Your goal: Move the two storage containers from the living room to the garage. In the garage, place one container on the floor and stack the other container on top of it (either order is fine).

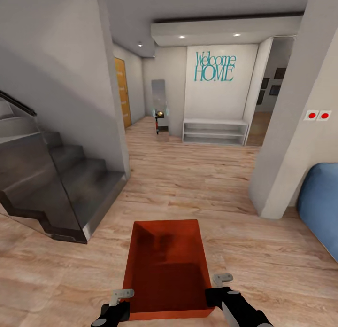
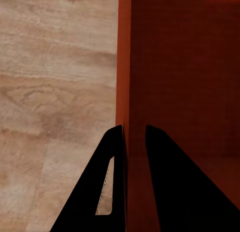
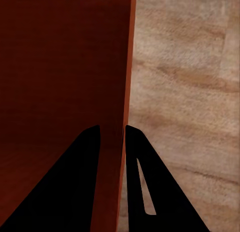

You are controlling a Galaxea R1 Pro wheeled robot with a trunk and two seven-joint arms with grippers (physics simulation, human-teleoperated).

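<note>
Light wood-plank flooring (image 1: 188, 176) runs ahead through a hallway, grey stairs (image 1: 61, 186) off beyond my left gripper (image 1: 123, 296) and a white wall with teal lettering (image 1: 215, 66) far ahead. Between both arms I carry one orange-red rectangular plastic bin (image 1: 166, 266), open-topped, its long axis pointing straight away from me. My left gripper is pinched closed on its left wall, my right gripper (image 1: 220, 282) likewise on the right wall. Neither arm is nearer; judging by this, the garage lies elsewhere.
</note>
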